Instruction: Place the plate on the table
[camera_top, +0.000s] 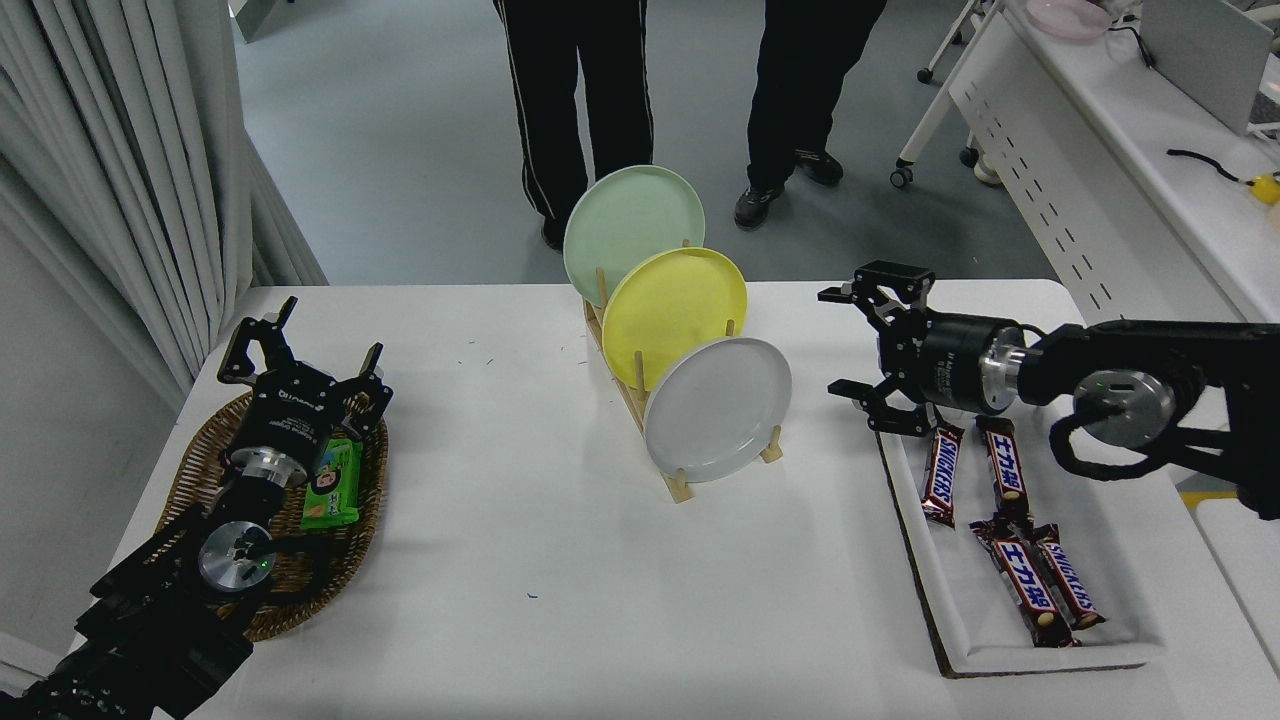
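The light-grey plate (718, 408) stands on edge in the front slot of a wooden rack (680, 483) on the white table (560, 600). Behind it in the rack stand a yellow plate (673, 314) and a pale green plate (632, 230). My right gripper (836, 342) is open and empty. It points left and hovers just right of the grey plate, a small gap away. My left gripper (300, 345) is open and parked over a wicker basket (210, 470) at the lower left.
A white tray (1100, 560) with several Snickers bars (1000, 500) lies under and in front of my right arm. A green snack packet (333, 484) lies in the basket. Two people's legs (690, 90) stand beyond the far edge. A white perforated desk (1110, 150) stands at the upper right.
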